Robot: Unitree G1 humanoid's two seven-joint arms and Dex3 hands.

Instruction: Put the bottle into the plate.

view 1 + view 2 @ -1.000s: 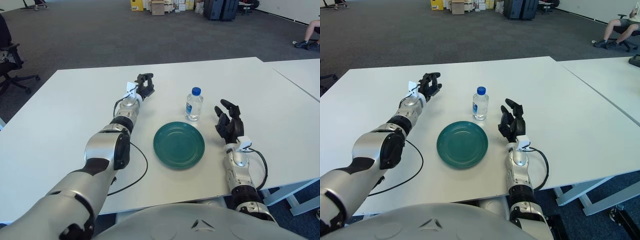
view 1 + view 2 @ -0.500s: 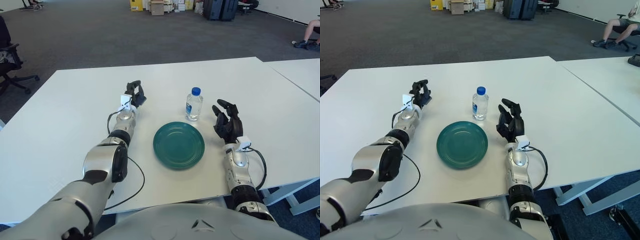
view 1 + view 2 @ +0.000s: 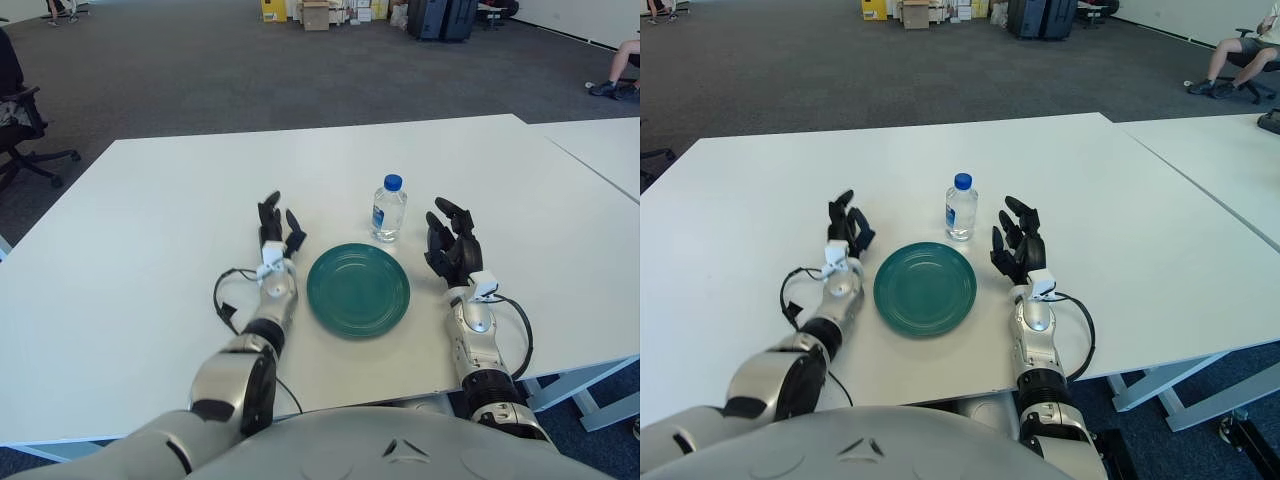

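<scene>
Left eye view: bottle seen upright on counter, just behind green plate, apparently not touching. Left hand positioned left of plate, fingers spread, nothing held.

Right eye view: right hand positioned right of plate, fingers spread, nothing held.

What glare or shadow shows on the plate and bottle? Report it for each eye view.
Left eye view: the green plate carries a soft pale sheen across its centre, no hard glare; the bottle casts only a faint shadow on the white table. Right eye view: the same even light, with dim shadows under the left hand and right hand, both open beside the plate.
</scene>
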